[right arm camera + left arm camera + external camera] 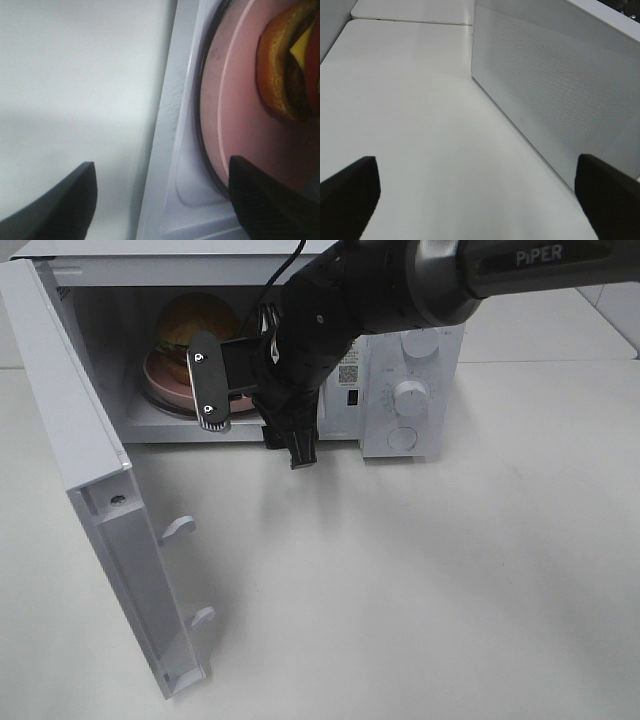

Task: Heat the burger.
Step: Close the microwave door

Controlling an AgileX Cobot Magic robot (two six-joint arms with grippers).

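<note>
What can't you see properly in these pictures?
1. The burger: high view, the right gripper and its arm cover part of it; right wrist view, the picture's edge cuts it off.
2. The dial markings: high view, too small to read.
3. The left gripper: left wrist view, only two tips show; the edge cuts the rest.

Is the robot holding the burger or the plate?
Nothing is held. The right gripper is open by the pink plate, and the left gripper is open too. The burger sits on the plate.
</note>
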